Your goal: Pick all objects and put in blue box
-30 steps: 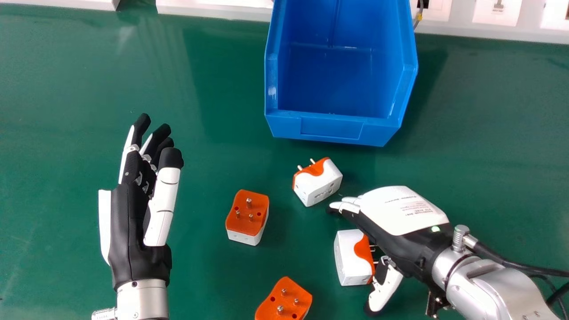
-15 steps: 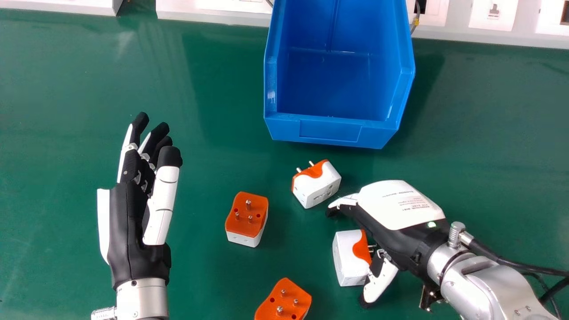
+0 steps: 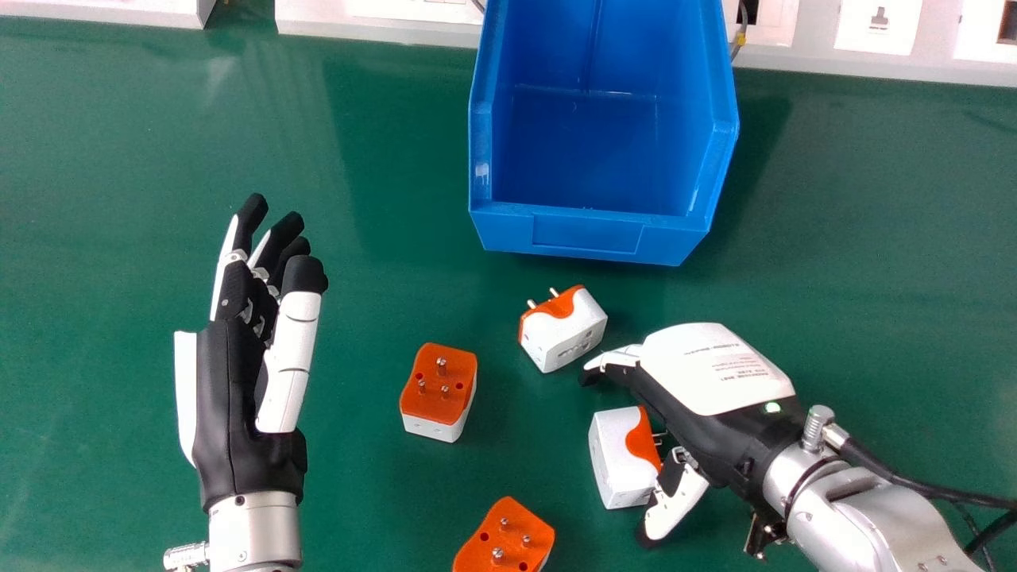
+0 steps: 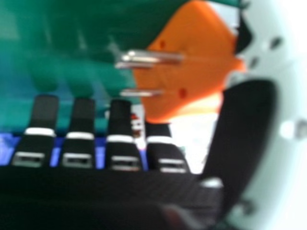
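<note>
We had our right hand [image 3: 715,373] low over the green table [image 3: 357,492], loose and unclenched, its fingers extended, with a white and orange adapter [image 3: 618,465] in the gap between them and the thumb. In the head view that adapter lay on its side with its prongs turned toward our palm, and the thumb overlapped its near corner; we could not tell whether the two touched. In the right hand view we saw its orange face and metal prongs close up beside the thumb. Just past our right fingertips, a second adapter [image 3: 566,330] lay tilted, its prongs pointing away, between the hand and the blue box [image 3: 588,234]. A third adapter [image 3: 437,389] stood farther left with its prongs up, and a fourth [image 3: 508,536], also prongs up, was cut off by the near edge of the head view. We had our left hand [image 3: 238,413] at the left, released, with its fingers extended.
</note>
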